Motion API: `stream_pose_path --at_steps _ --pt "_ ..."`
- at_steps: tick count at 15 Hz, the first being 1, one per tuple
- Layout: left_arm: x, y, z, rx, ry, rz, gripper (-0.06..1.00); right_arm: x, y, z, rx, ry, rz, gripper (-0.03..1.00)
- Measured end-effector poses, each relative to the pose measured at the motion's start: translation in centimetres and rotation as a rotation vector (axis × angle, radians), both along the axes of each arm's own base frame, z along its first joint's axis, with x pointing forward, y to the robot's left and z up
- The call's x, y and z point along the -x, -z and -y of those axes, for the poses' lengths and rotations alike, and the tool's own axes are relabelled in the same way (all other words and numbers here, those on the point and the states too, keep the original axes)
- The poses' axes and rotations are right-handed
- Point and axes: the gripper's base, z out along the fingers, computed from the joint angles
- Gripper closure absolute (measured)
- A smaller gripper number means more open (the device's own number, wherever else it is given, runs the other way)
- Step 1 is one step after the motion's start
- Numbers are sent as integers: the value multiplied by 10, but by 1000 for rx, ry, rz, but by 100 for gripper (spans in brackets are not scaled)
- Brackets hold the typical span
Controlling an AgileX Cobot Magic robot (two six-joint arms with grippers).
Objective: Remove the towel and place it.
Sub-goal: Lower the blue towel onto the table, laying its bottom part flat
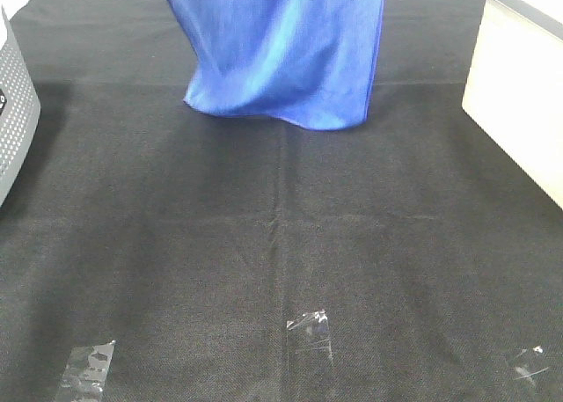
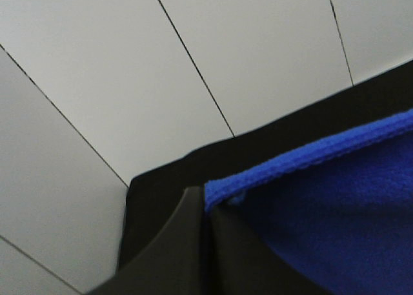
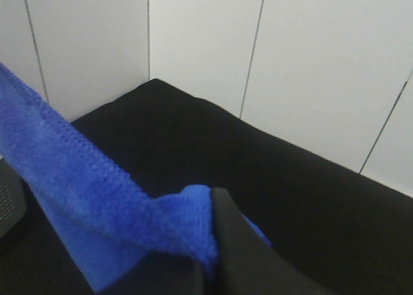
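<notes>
The royal-blue towel (image 1: 281, 50) hangs in folds over the far middle of the black table cloth (image 1: 281, 244). Its lower hem is just at the cloth, and its top runs out of the exterior high view. Neither gripper shows in that view. In the left wrist view my left gripper (image 2: 205, 211) is shut on the towel's stitched hem (image 2: 310, 156). In the right wrist view my right gripper (image 3: 210, 256) is shut on a bunched edge of the towel (image 3: 77, 179), which stretches away taut.
A grey perforated basket (image 1: 13, 112) stands at the left edge. A cream box (image 1: 519, 94) stands at the right edge. Clear tape patches (image 1: 310, 327) are stuck to the near part of the cloth. White tiled walls lie beyond the table's far edge.
</notes>
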Motion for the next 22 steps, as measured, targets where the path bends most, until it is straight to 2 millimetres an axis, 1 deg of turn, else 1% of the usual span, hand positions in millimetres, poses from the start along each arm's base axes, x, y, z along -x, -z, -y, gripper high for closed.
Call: stream_pose_path --at_steps 2,3,4,5,6,7,8,10,13,14,16,17,19,20,22 --pt "10 2 -3 19 -24 -96 94 10 0 -2 5 -46 -65 97" --pt "13 0 -4 53 -27 -105 94 15 -1 -2 12 -65 -91 97" --pt "13 0 -4 53 -27 -105 94 15 -1 -2 12 -65 -91 97" --pt "24 -8 -1 98 -6 -101 94 24 -2 0 37 -82 -130 97" --pt "31 -14 0 107 4 -91 94 27 -1 0 50 -90 -150 97" --pt "31 -14 0 107 4 -91 94 27 -1 0 50 -90 -150 97" --pt "43 -25 2 121 24 -68 94 30 2 -1 64 -114 -195 97" --pt "46 -26 5 121 36 -69 94 31 3 -1 62 -126 -208 97" --pt "49 -17 19 91 62 -147 94 32 2 -2 58 -129 -209 97" --pt "50 -10 21 81 60 -195 94 32 1 -1 52 -126 -213 97" --pt "55 2 18 68 41 -283 94 38 -3 0 30 -119 -219 97" --pt "66 6 12 69 29 -330 94 43 -3 1 15 -122 -248 97" --pt "81 11 6 67 36 -383 94 51 3 1 4 -131 -311 97" --pt "89 13 3 72 46 -409 94 56 10 2 3 -140 -357 97" --pt "105 16 -1 96 79 -454 94 72 20 4 -1 -156 -435 97"
